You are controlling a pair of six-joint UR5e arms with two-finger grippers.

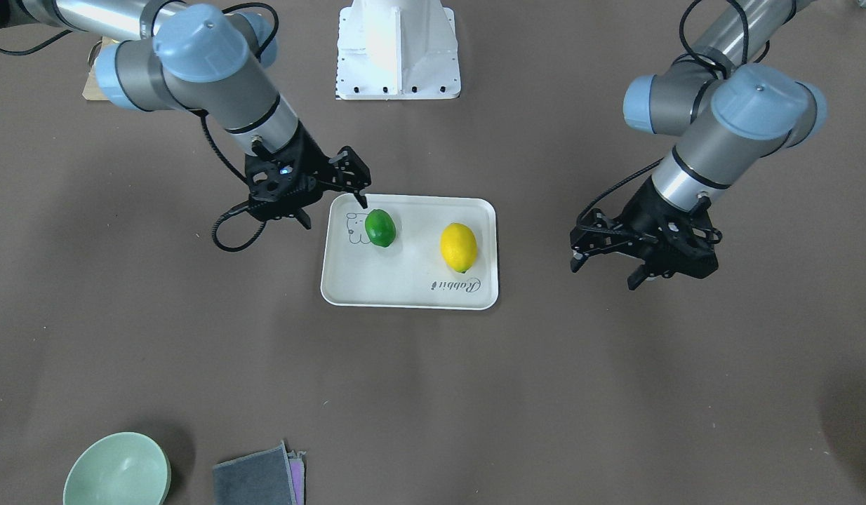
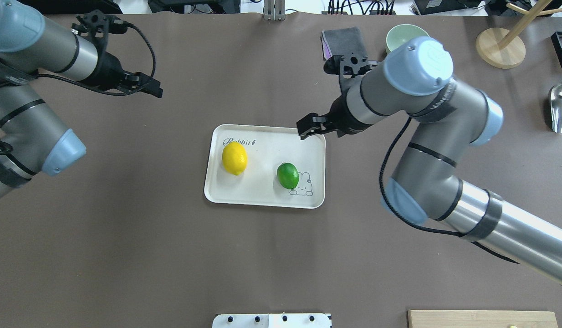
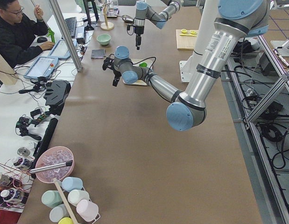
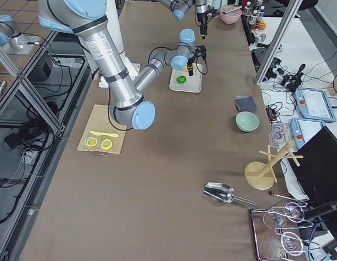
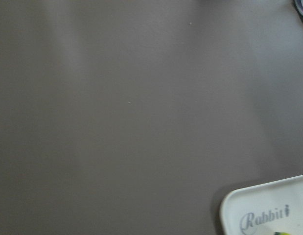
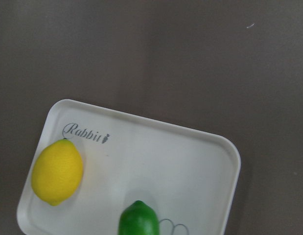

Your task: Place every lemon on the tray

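Holding nothing, the right gripper (image 1: 335, 210) shows us its jaws spread wide at a corner of the tray (image 1: 412, 303), with the green lemon (image 1: 380, 228) well below its fingertips. We see the yellow lemon (image 1: 459, 247) farther along the tray, between that claw and the left gripper (image 1: 604, 275), which is likewise wide open, empty and apart from the tray.

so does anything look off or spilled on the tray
Nothing stands out. The yellow lemon and green lemon lie apart on the tray, which sits flat on the table. Left gripper and right gripper have open jaws, holding nothing.
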